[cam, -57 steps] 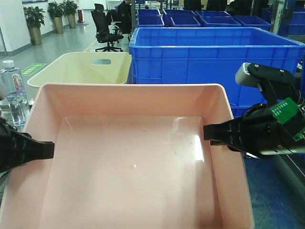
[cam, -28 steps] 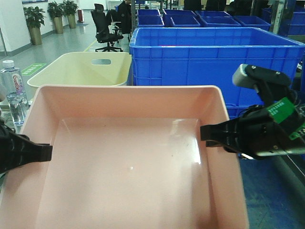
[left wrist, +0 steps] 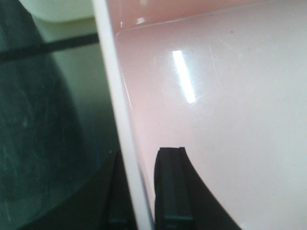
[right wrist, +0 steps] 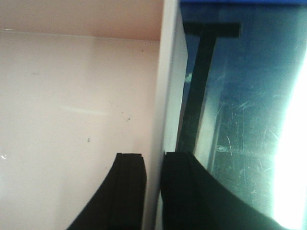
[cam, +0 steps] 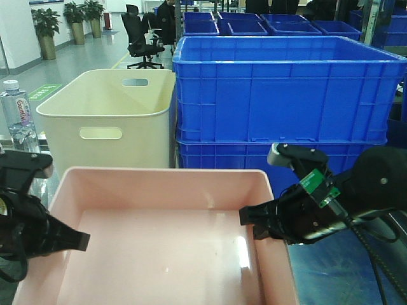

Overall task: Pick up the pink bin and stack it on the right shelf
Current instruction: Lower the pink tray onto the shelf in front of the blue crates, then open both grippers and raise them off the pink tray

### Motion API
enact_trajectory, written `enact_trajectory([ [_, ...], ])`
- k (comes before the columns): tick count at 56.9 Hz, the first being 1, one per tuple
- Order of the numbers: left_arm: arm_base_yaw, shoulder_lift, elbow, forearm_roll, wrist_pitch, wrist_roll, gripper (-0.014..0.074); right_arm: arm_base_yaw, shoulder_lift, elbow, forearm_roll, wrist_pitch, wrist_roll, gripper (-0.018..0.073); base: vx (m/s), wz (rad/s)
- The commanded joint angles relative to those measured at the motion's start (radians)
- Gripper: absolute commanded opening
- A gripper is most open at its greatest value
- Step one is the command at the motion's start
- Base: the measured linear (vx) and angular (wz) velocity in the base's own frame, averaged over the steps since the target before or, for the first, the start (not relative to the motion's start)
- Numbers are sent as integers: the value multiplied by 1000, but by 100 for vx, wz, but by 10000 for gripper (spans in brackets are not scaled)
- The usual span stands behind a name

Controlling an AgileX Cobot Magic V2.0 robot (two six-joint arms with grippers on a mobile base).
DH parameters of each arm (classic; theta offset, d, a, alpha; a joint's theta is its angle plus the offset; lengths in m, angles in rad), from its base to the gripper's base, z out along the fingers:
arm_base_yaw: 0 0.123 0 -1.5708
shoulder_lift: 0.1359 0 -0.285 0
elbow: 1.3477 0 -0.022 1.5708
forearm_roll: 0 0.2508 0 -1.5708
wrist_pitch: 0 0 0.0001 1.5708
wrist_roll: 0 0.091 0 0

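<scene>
clamping pink bin (cam: 159, 254), left tool (left wrist: 142, 191) and right tool (right wrist: 153, 191) now sit lower.

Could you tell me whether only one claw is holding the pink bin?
No, left claw and right claw each clamp a wall of the pink bin.

- Pink bin (cam: 159, 254): shallow, pale, glossy tub, upright, its left wall clamped by the left pincer (left wrist: 144, 158) and its right wall by the right pincer (right wrist: 154, 158).
- Right shelf (right wrist: 230, 134): dark, scratched, reflective surface beside the bin's right wall.
</scene>
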Motion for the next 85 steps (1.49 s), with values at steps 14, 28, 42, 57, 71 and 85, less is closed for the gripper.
enact_trajectory([
  [14, 8, 1, -28, 29, -87, 13, 409, -20, 8, -32, -9, -23, -18, 135, 0, 0],
  [28, 8, 1, -28, 29, -118, 13, 585, -20, 17, -32, -5, -26, -18, 388, 0, 0],
  [42, 8, -14, -30, 29, -119, 10, 576, -21, -1, -35, 2, -38, -31, 546, 0, 0],
  [57, 8, -144, -29, 29, -209, 10, 450, -21, -188, -35, -25, -191, -33, 410, 0, 0],
  [71, 8, -401, -28, 25, -387, 21, 20, -21, -397, -31, -124, -223, -69, -14, 0, 0],
  [85, 8, -454, -28, 20, -358, 19, -10, -21, -396, -31, -113, -192, -67, -14, 0, 0],
])
